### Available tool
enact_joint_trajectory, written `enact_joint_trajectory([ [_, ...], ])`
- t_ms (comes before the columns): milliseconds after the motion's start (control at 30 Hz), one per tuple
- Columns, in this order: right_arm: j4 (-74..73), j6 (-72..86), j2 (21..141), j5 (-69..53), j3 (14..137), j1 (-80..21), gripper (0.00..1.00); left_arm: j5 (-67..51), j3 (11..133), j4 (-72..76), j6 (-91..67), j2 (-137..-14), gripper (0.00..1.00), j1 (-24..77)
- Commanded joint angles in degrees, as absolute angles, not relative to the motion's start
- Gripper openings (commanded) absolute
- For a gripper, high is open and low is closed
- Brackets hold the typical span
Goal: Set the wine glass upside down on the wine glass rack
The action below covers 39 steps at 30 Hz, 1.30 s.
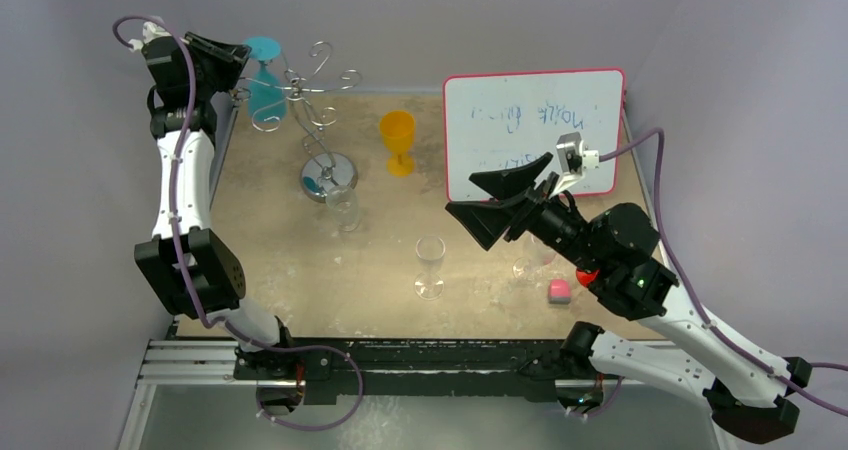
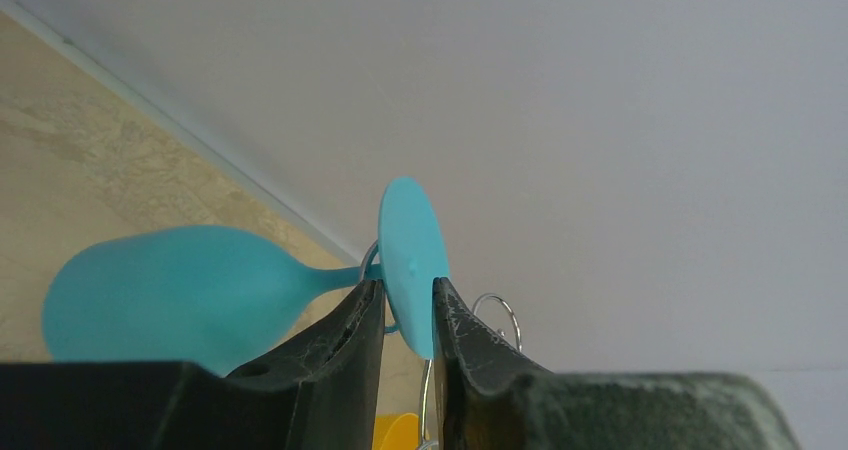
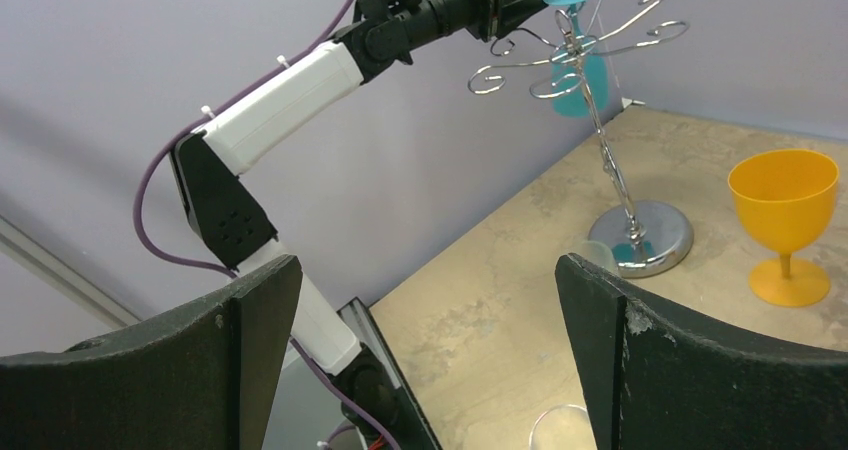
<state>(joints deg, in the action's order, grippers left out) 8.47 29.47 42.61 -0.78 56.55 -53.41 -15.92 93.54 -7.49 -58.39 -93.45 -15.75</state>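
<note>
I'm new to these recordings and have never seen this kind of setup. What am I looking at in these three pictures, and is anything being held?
These are two robot arms bolted at the near edge of a tan table. The wide picture looks down from above and behind them. The other two pictures come from a camera on each wrist. On the table are a silver wire tree-shaped rack, an orange plastic goblet, clear glasses, a whiteboard and a small pink block. A teal plastic wine glass hangs upside down on the rack. The jaws of the left tool stand either side of the glass's round foot; whether they grip it is unclear. The right tool hovers wide open above the table, holding nothing.
</note>
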Motion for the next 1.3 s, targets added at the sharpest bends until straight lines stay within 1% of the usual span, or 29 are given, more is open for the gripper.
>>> enact_joint_trajectory([
  [0,8.6,28.6,42.0,-1.0,58.8,-53.5,1.0,-13.5,95.0,-8.8,-55.1,-90.5,0.24,-16.3],
  [333,7.3,27.9,41.8,0.4,59.3,-53.5,1.0,-10.7,96.1,-12.5,-51.8,-88.5,0.33,-16.3],
  [433,6.4,29.0,40.9,4.3,59.1,-53.5,1.0,-9.3,95.7,-14.2,-51.6,-87.2,0.38,-16.3],
  [567,3.1,29.1,40.6,9.3,59.8,-53.5,1.0,-8.1,95.1,-15.7,-50.5,-85.1,0.52,-16.3],
  [633,1.8,28.7,40.6,10.4,60.4,-53.5,1.0,-6.8,95.5,-17.9,-49.0,-84.0,0.56,-16.3],
  [700,0.5,28.5,40.7,12.1,60.9,-53.5,1.0,-5.3,95.7,-20.0,-47.6,-82.5,0.58,-16.3],
  [767,-1.1,27.1,41.3,12.5,61.6,-53.5,1.0,-3.4,95.7,-22.0,-46.8,-80.7,0.63,-16.3],
  [900,-3.8,23.2,43.1,11.6,63.2,-53.5,0.95,-1.9,93.5,-24.6,-45.7,-75.7,0.68,-16.3],
  [1033,-7.0,20.2,45.6,12.8,65.3,-53.5,0.89,-3.9,89.7,-25.7,-43.8,-70.2,0.69,-16.1],
  [1167,-11.0,16.4,49.3,13.2,67.8,-53.5,0.8,-2.9,84.4,-24.9,-40.3,-63.4,0.69,-11.0],
  [1267,-14.2,13.7,52.5,12.9,70.1,-53.5,0.63,-3.5,81.5,-24.8,-37.2,-59.2,0.69,-5.7],
])
